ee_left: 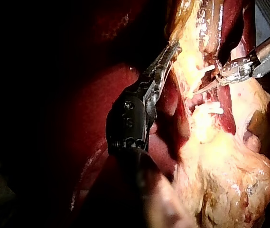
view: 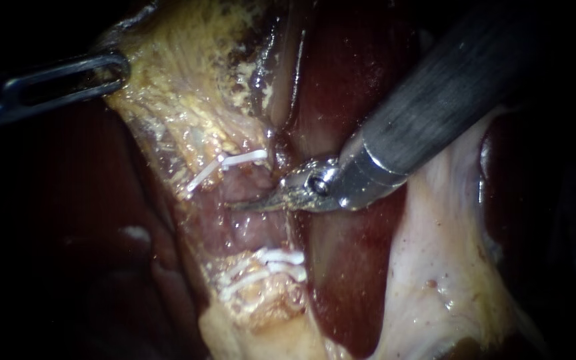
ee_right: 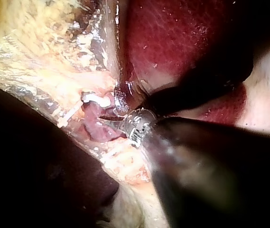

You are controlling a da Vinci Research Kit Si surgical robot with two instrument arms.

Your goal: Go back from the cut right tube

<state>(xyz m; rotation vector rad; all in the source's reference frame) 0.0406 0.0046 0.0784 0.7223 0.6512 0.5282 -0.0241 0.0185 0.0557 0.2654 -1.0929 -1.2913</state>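
My right instrument (view: 248,204) comes in from the upper right of the endoscope view. Its thick grey shaft slants down to the wrist, and from there the slim curved blades point out nearly level across the tissue. The jaws lie together in a single point and grip nothing. The tip rests over a raw pinkish stretch of the tube (view: 248,223), between the upper clips (view: 238,160) and the lower clips (view: 271,261). It sits nearer the upper pair. I cannot say from here whether metal touches tissue, or whether the tube is fully parted at that spot.

The right wrist view agrees. The right instrument (ee_right: 107,117) shows as a thin dark tip over the pink tissue, just beside a white clip.

My left instrument (view: 123,69) enters from the left, its shaft nearly level and rising a little toward the tip. Its long windowed jaws are clamped on the edge of the yellow fatty tissue (view: 181,100) above the clips, well apart from the right instrument. In the left wrist view the left instrument (ee_left: 172,47) reaches ahead with both jaws pressed onto that same yellow edge. Beyond it, my other instrument (ee_left: 209,85) lies across, its tip between the two clip groups.

Dark red liver (view: 348,80) lies behind the right shaft. A pale whitish band (view: 435,267) runs beneath the shaft, beside the liver.
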